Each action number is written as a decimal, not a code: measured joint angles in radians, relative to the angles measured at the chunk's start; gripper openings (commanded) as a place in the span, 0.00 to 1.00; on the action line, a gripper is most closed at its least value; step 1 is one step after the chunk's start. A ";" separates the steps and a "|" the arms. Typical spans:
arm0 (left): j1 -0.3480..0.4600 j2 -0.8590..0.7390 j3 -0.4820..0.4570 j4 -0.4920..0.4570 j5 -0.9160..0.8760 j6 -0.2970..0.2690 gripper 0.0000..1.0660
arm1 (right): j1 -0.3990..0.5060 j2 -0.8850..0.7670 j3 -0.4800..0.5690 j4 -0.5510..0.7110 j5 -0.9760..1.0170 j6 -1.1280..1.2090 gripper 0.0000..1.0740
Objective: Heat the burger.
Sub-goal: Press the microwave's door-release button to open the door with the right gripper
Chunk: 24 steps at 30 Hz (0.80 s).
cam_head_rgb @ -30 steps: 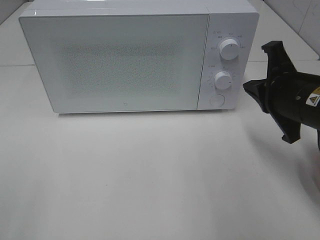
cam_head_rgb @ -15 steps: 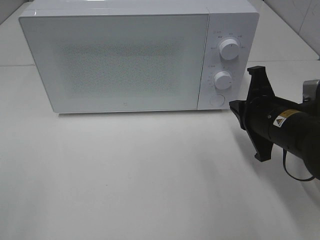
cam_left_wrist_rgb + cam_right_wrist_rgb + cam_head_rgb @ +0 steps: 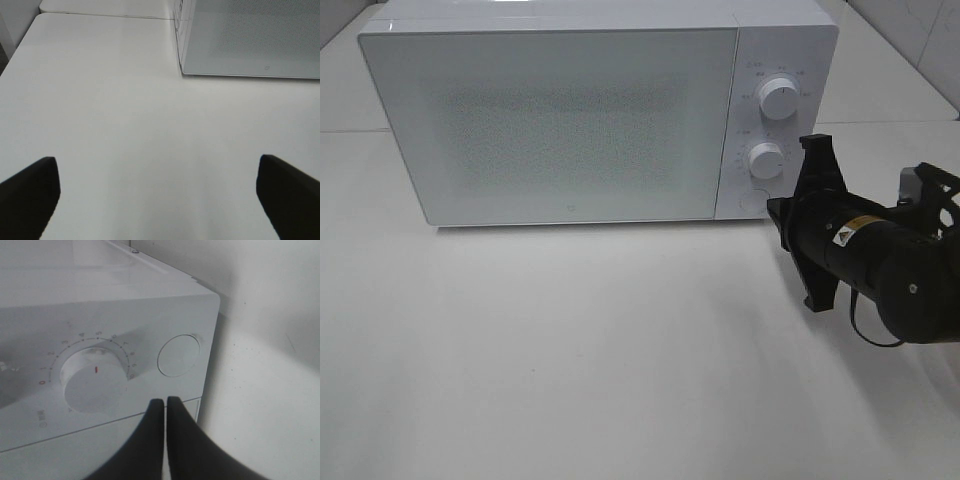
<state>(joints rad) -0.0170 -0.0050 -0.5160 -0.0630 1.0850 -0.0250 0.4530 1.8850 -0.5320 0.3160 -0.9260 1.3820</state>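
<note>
**Right arm at the microwave's control panel, burger out of sight**

I am working the right gripper (image 3: 165,402) with its two fingers pressed together and nothing between them. It is aimed at the front panel of the microwave (image 3: 560,120), low down and between the lower dial (image 3: 95,382) and the round button (image 3: 178,355). The wrist view shows a gap between the tips and the panel, so I read it as near but not touching.

The burger shows in none of my views. The door (image 3: 550,70) is shut and its speckled window gives nothing away, so I cannot tell whether the burger is inside or somewhere off camera.

My judgement is that this is the panel step. Closed fingers suit a push better than a twist, but the lower dial looks the likelier target. The next move calls for a small shift up onto the lower dial. To grip the dial, I would have to open the fingers around it first.

The left gripper (image 3: 160,195) hangs with its fingers wide apart over bare table (image 3: 620,340), holding nothing.

The table is white, matte and flat, with a seam running behind the microwave. The tabletop runs on behind it.
</note>
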 measured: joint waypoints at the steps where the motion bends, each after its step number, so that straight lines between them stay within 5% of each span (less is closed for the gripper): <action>1: 0.000 0.000 0.000 0.000 0.000 0.001 0.94 | 0.000 0.025 -0.024 0.001 0.000 0.004 0.00; 24: 0.000 0.000 0.000 0.000 0.000 0.003 0.94 | -0.025 0.196 -0.172 0.005 -0.008 0.052 0.00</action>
<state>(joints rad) -0.0170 -0.0050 -0.5160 -0.0630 1.0850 -0.0220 0.4280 2.0810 -0.7040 0.3210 -0.9340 1.4340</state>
